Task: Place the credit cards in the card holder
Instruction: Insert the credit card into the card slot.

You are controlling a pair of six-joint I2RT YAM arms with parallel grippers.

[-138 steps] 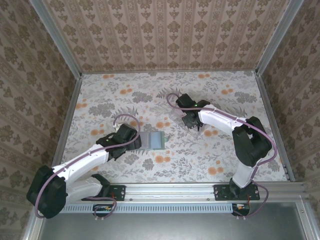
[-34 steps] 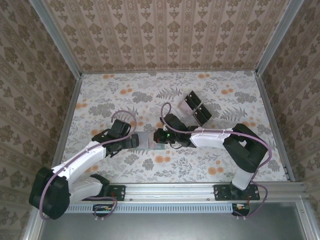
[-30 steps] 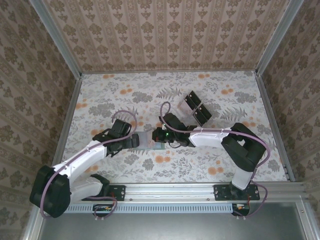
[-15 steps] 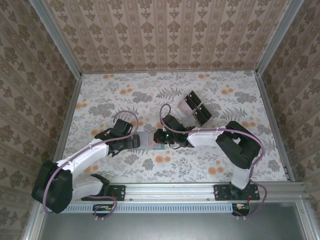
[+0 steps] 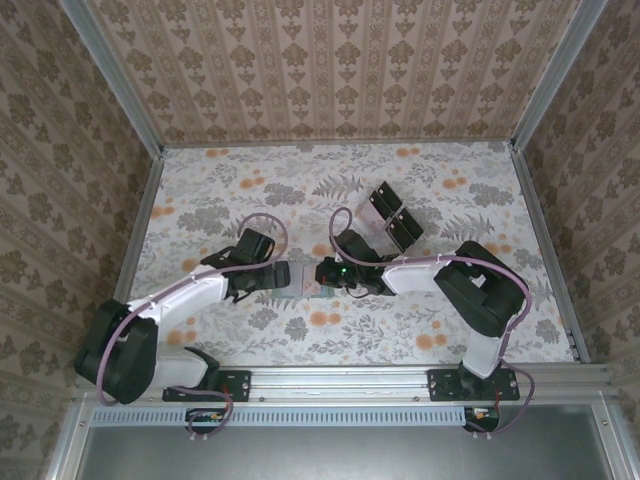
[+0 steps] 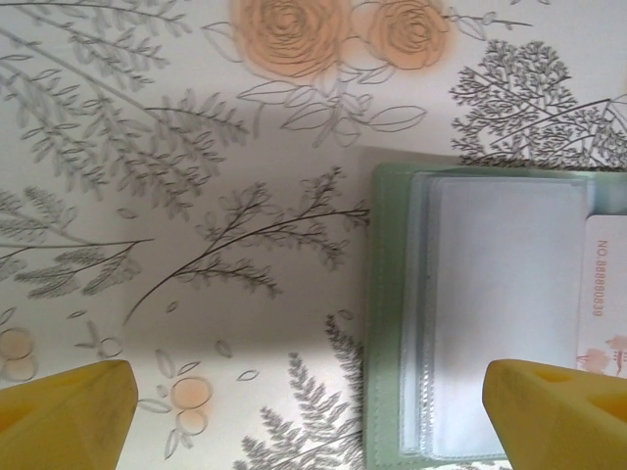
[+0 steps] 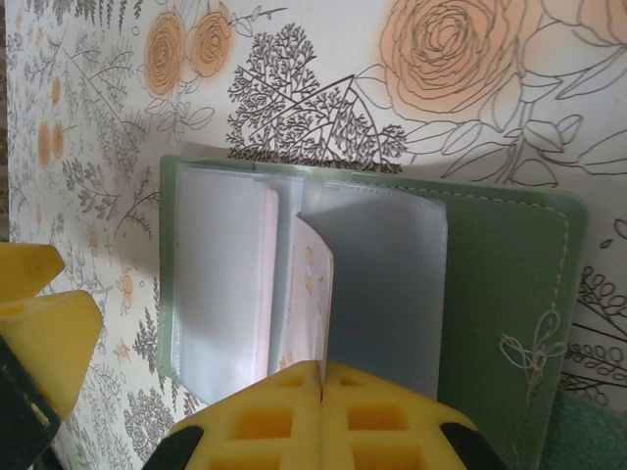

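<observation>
The card holder [image 7: 500,284] lies open on the table [image 5: 450,180] with its clear sleeves [image 7: 220,274] face up. On one side of it the right pincer [image 7: 318,392] is clenched, as far as I can see on the end of a credit card [image 7: 306,294]. The card's other end sits tilted at the mouth of a sleeve. On the holder's opposite side the left pincer [image 6: 309,416] is released, jaws wide. One fingertip is over the sleeves and the other over bare table, and I cannot tell whether either touches. The main risk, as I judge it, is that nothing pins the holder. A push on the card may slide the whole holder toward the left pincer instead of seating the card. The tilt is a second hazard: the card could ride over the sleeve's lip and land between leaves, or bow and spring out of the grip. A bracing left fingertip could also press the loose sleeves shut over the slot.
</observation>
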